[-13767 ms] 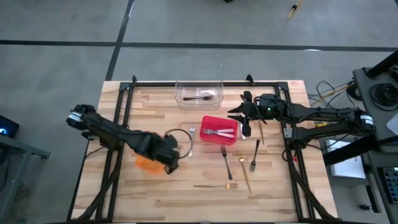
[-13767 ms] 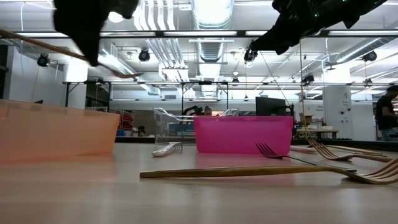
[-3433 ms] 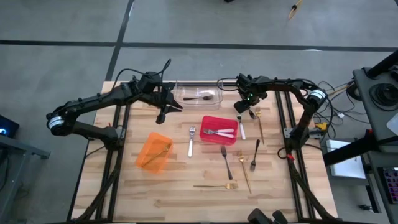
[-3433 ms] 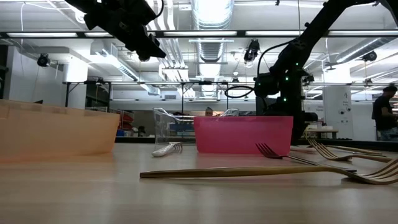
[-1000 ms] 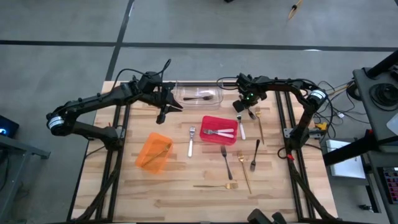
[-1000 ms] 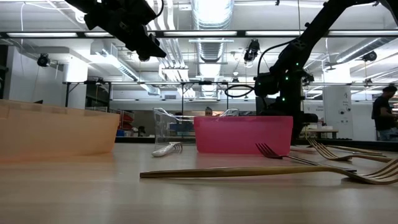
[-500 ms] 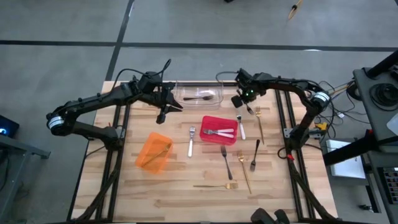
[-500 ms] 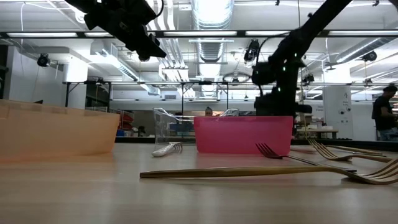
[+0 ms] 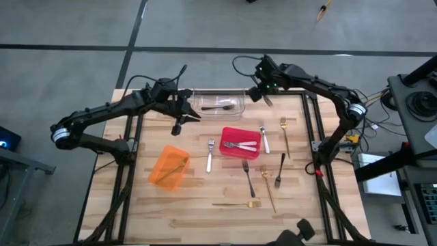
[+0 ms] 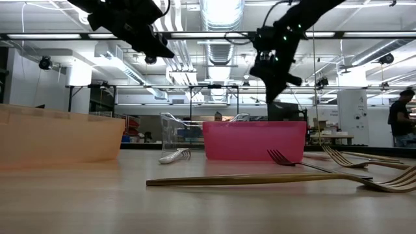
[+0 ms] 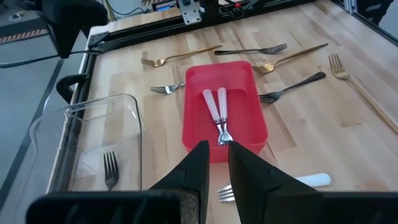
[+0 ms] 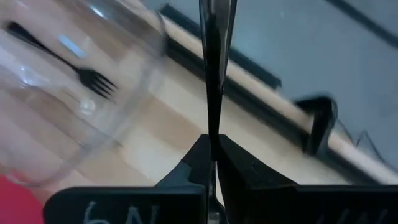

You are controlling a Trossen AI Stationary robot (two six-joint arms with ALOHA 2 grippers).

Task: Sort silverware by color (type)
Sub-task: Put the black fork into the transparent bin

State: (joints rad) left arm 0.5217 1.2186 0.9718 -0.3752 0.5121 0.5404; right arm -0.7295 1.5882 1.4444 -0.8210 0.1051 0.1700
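- The right gripper [image 9: 263, 96] now sits at the upper centre-right of the high view, beside the right end of the clear plastic bin [image 9: 219, 109]; half a second ago it was lower and further right, and a second ago lower still, close above the table near the gold fork.
- Its fingers [image 12: 202, 168] are clenched on a thin dark black utensil [image 12: 214, 68], whose handle runs straight out past the tips in the right wrist view. In the high view the utensil shows as a short dark sliver just right of the gripper.
- In the low view that arm has climbed from behind the red plastic bin [image 10: 253, 140] to the upper middle of the frame.
- The left gripper [image 9: 183, 117] hangs at the upper left-centre of the high view, just left of the clear bin, unchanged over the last seconds. Its fingers [image 11: 199, 171] are nearly together and hold nothing.
- The clear bin holds one black fork [image 9: 218, 107]; the red bin holds two white-handled silver forks [image 9: 239, 145].
- The orange plastic bin [image 9: 168, 167] at lower left-centre holds a gold piece.
- On the bare wood lie a white-handled fork [image 9: 209, 154] left of the red bin, a white-handled utensil [image 9: 263, 139] at its right edge, a gold fork [image 9: 285, 134] further right, a black fork [image 9: 280, 170] below it, and gold pieces at lower centre.
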